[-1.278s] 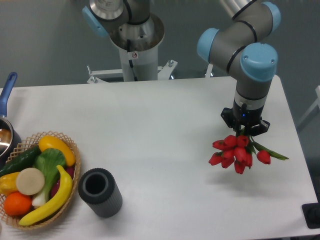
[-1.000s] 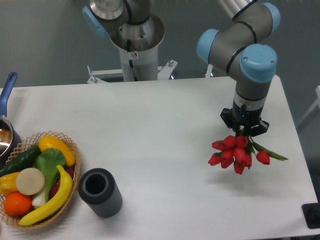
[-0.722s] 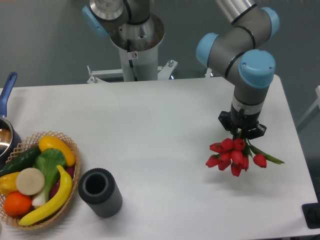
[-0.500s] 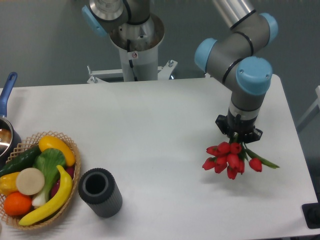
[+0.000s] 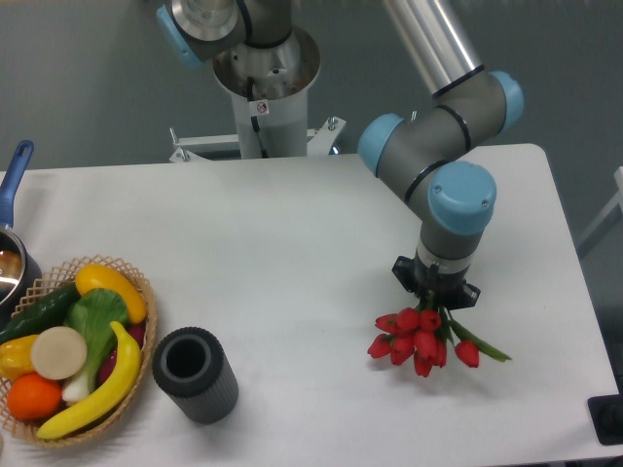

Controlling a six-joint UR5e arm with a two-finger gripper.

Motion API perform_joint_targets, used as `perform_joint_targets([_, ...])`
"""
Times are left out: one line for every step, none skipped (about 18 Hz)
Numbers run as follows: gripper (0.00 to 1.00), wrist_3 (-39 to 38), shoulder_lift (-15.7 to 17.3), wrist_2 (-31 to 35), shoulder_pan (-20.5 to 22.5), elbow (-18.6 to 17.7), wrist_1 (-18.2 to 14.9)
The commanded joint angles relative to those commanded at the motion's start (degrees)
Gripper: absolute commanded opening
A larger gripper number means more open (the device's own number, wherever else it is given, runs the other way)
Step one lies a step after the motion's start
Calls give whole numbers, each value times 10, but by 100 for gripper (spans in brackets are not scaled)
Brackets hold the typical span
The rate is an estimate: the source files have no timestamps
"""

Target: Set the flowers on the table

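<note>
A robot arm is reaching down over the right half of a white table [image 5: 292,224], and its gripper [image 5: 434,292] is holding a small bunch of red tulips, the flowers [image 5: 419,339], by the stems. The jaws are pointing straight down and are pinching the green stems just above the buds, though the fingertips themselves are mostly hidden behind the blooms. Compared with a second ago, the arm has been carrying the bunch leftward and toward the near edge, and it looks lower now, with a faint shadow sitting close under the buds; whether the flowers are already touching the tabletop cannot be told. This suggests the task is nearing its end: the bunch is probably being lowered for release, but the gripper is not yet letting go. At the near left, well apart from the flowers, a dark ribbed cylinder [image 5: 195,375] is standing upright beside a wicker basket [image 5: 136,282] of fruit and vegetables, and the blue handle of a pot [image 5: 14,175] is showing at the far left edge.
</note>
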Motion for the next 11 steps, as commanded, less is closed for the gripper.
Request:
perform_joint_targets([61,-5,-1,0,0,-1,5])
perform_joint_targets([100,-11,1,0,0,-2,16])
perform_joint_targets([100,-13,3,0,-1,-5,28])
perform_joint_targets([100,-12,4,0,0,-7,37])
perform_joint_targets([100,-11,6,0,2,-7,39])
perform_joint_targets([100,-7,7,0,3,-5,40])
perform_joint_targets([100,-6,9,-1,8,-4,40])
perform_joint_targets([100,-5,19,-2,11,-4,40])
perform_joint_targets([100,-5,22,-4,12,-3,40])
perform_joint_targets([100,-5,22,-4,15,-2,40])
perform_joint_targets([100,-5,22,-4,18,-2,40])
